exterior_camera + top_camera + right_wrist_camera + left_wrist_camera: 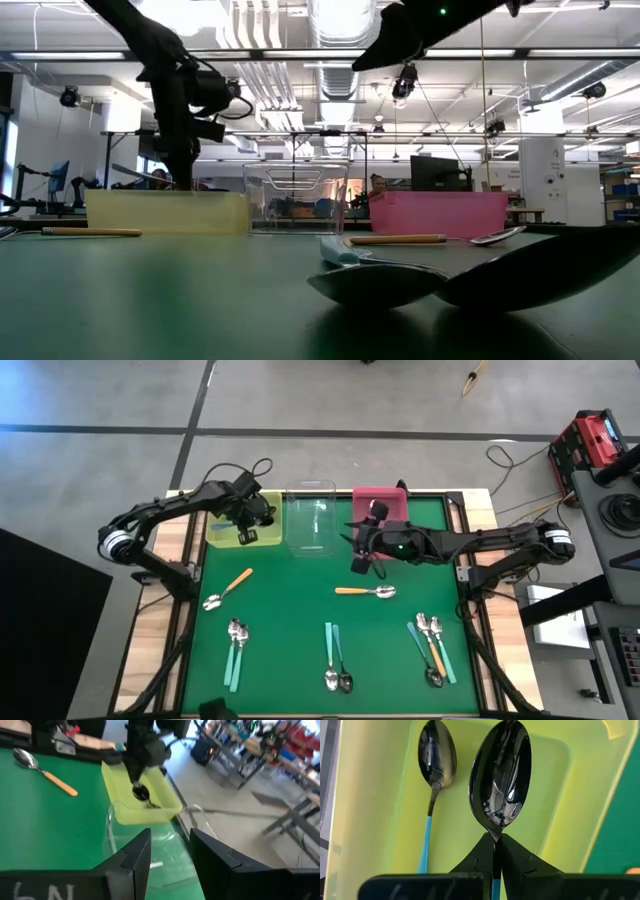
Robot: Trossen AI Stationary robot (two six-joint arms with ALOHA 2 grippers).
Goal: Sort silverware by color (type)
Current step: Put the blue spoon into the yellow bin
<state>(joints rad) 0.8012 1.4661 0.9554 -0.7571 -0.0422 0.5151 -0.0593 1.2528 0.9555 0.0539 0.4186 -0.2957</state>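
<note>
Item: we log the left gripper point(496, 851) clamped shut on a dark-bowled teal spoon point(501, 775) hanging over the yellow bin point(240, 520), far left, which already holds one; tilted release could seemingly bounce it out; right gripper point(170, 847) part-open, empty.

I see the counter point(300, 620) covered by a green mat, with bare wood showing along its left and right edges. Three bins stand in a row along its far edge: a yellow bin point(240, 525) on the left, a clear bin point(310, 520) in the middle, a pink bin point(385, 505) on the right. An orange-handled spoon point(228, 588) lies tilted at left, and another orange-handled spoon point(366, 592) lies crosswise right of centre. Near the front edge, I count a teal-handled pair point(236, 650) at left, a second teal-handled pair point(335, 660) in the middle, and a mixed cluster point(431, 648) of teal and orange handles at right.
</note>
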